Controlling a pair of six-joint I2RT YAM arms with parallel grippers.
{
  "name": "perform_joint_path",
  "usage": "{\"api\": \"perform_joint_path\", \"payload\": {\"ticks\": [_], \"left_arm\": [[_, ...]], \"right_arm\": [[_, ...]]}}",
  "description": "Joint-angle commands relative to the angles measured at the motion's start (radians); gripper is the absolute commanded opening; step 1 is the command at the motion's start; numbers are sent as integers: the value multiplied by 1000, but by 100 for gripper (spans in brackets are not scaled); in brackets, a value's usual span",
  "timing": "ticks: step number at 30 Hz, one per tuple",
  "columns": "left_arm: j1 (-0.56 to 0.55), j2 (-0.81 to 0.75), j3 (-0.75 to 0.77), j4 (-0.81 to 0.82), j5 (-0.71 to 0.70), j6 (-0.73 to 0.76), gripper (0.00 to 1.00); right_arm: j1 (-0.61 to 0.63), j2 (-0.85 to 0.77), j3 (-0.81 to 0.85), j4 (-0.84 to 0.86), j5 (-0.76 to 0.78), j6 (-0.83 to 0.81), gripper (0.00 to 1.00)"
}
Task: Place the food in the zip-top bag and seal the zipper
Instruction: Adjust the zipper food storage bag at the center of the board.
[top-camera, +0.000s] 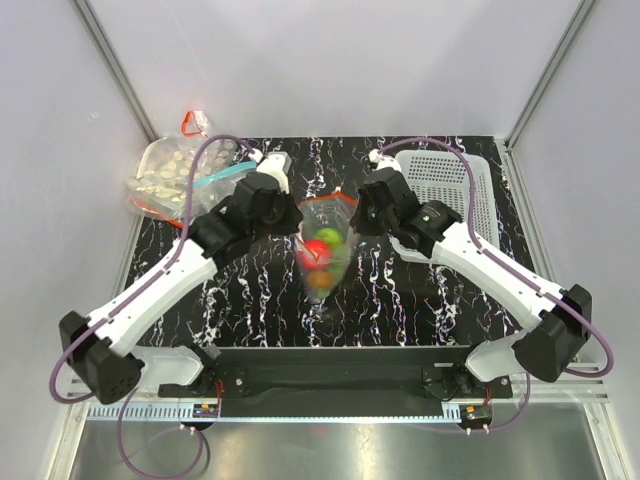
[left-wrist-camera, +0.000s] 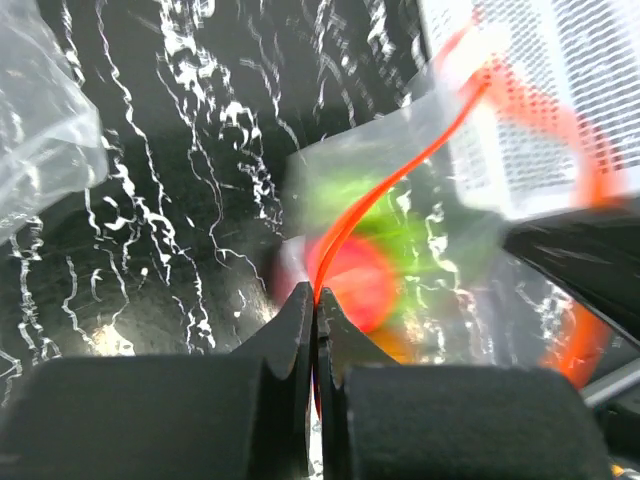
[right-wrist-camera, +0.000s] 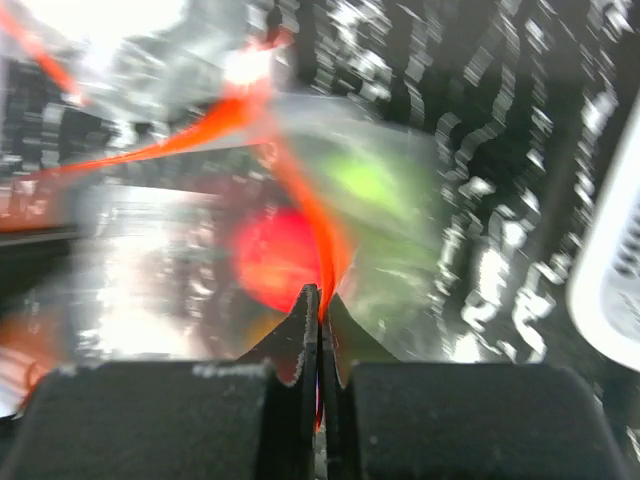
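The clear zip-top bag (top-camera: 328, 262) hangs between my two grippers above the table, blurred by motion. Inside it I see the food: a red fruit (top-camera: 315, 250), a green piece (top-camera: 328, 236) and an orange-brown ball (top-camera: 320, 281). My left gripper (top-camera: 297, 212) is shut on the red-orange zipper (left-wrist-camera: 385, 185) at the bag's left end. My right gripper (top-camera: 358, 208) is shut on the zipper (right-wrist-camera: 310, 215) at its right end. The red fruit (left-wrist-camera: 360, 280) and green pieces (left-wrist-camera: 425, 250) show through the plastic in the left wrist view, and the fruit (right-wrist-camera: 275, 255) also in the right wrist view.
A white perforated basket (top-camera: 455, 185) stands at the back right. Other clear bags (top-camera: 175, 180), one with pale beige pieces and a teal strip, lie at the back left. A crinkly clear bag (left-wrist-camera: 40, 120) shows at the left of the left wrist view.
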Motion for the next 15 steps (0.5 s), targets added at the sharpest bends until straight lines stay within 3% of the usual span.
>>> {"api": "perform_joint_path", "payload": {"ticks": [1,6,15], "left_arm": [[6,-73,61,-8,-3,8,0],[3,2,-22,86,129,-31,0],[-28,41,-74,169,175,-61,0]], "right_arm": [[-39,-51,-57,8,26,11,0],[-39,-77,-97,36,-92,20,0],[-39,-86,-180,94,-170,17,1]]}}
